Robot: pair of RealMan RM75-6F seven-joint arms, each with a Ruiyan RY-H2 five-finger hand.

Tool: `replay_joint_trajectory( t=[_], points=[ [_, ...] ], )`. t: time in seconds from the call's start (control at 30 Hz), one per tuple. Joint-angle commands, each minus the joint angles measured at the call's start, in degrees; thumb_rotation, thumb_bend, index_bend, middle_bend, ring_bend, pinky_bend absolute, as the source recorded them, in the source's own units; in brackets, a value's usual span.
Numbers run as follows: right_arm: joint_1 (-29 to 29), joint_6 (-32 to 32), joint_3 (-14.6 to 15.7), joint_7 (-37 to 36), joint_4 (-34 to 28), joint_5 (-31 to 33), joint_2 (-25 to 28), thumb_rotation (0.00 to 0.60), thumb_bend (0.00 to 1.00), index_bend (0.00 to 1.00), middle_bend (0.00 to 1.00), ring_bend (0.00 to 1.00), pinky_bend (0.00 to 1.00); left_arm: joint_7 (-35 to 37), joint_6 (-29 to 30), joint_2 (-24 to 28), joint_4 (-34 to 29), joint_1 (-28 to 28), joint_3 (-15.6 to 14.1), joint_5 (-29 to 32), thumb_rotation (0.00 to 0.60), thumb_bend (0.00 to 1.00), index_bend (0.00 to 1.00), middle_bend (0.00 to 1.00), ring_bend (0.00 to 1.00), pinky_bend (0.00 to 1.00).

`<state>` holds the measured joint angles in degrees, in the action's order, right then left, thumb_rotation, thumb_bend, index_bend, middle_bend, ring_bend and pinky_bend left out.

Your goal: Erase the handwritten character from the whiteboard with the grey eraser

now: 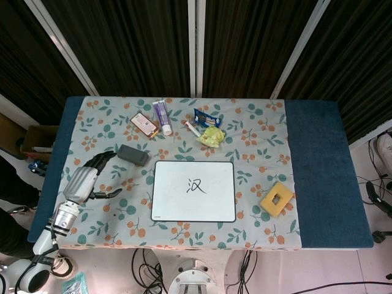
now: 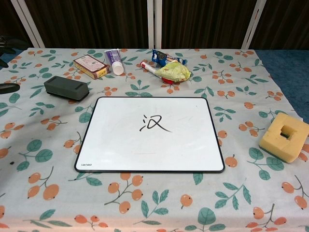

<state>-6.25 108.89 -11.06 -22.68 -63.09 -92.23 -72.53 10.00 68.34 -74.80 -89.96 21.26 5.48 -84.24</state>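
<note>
A white whiteboard (image 1: 193,190) (image 2: 149,134) lies flat in the middle of the table, with a black handwritten character (image 1: 195,185) (image 2: 154,123) near its centre. The grey eraser (image 1: 133,154) (image 2: 66,87) lies on the cloth just beyond the board's far left corner. My left hand (image 1: 90,176) hovers at the table's left side with its fingers spread and nothing in them, fingertips a short way left of the eraser. In the chest view only several dark fingers show at the left edge. My right hand is out of sight.
A yellow sponge block (image 1: 277,198) (image 2: 284,140) sits right of the board. Along the far edge lie a small pink box (image 1: 144,124) (image 2: 90,66), a white tube (image 1: 162,117) (image 2: 114,61), a blue packet (image 1: 207,117) and a yellow-green wrapper (image 1: 212,136) (image 2: 173,71).
</note>
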Motion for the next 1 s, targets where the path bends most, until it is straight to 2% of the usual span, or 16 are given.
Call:
replay_joint_trajectory(
  t=[0.03, 0.43, 0.6, 0.67, 0.87, 1.0],
  points=[
    [-0.02, -0.36, 0.06, -0.19, -0.35, 0.11, 0.14, 0.600, 0.23, 0.00, 0.00, 0.00, 0.00, 0.02, -0.03, 0.09, -0.10, 0.17, 0.06, 0.21, 0.384, 0.15, 0.09, 0.08, 0.08, 0.20],
    [0.26, -0.95, 0.31, -1.56, -1.81, 0.42, 0.52, 0.600, 0.23, 0.00, 0.00, 0.00, 0.00, -0.41, -0.82, 0.36, -0.44, 1.06, -0.45, 0.44, 0.384, 0.15, 0.09, 0.08, 0.08, 0.20],
    [0.79, -0.74, 0.52, -2.42, -3.17, 0.33, 1.41, 0.600, 0.24, 0.00, 0.00, 0.00, 0.00, -2.02, -3.90, 0.86, 1.24, 4.25, 0.21, -0.67, 0.379, 0.15, 0.10, 0.08, 0.08, 0.20],
    [0.97, -0.67, 0.51, -2.56, -3.72, 0.37, 1.80, 0.600, 0.24, 0.00, 0.00, 0.00, 0.00, -4.59, -5.38, 1.09, 1.97, 6.29, 0.94, -1.33, 0.409, 0.15, 0.10, 0.08, 0.08, 0.20],
    [1.28, 0.78, 0.53, -1.85, -5.84, -0.88, 2.85, 0.600, 0.24, 0.00, 0.00, 0.00, 0.00, -13.54, -13.97, 1.75, 4.63, 13.94, 2.50, -1.61, 0.577, 0.16, 0.10, 0.08, 0.08, 0.20],
    [1.49, 0.96, 0.81, -0.89, -6.65, -1.34, 3.04, 0.600, 0.24, 0.00, 0.00, 0.00, 0.00, -18.56, -17.90, 0.04, 8.47, 18.38, 3.04, -2.14, 0.600, 0.17, 0.11, 0.09, 0.08, 0.20]
  ],
)
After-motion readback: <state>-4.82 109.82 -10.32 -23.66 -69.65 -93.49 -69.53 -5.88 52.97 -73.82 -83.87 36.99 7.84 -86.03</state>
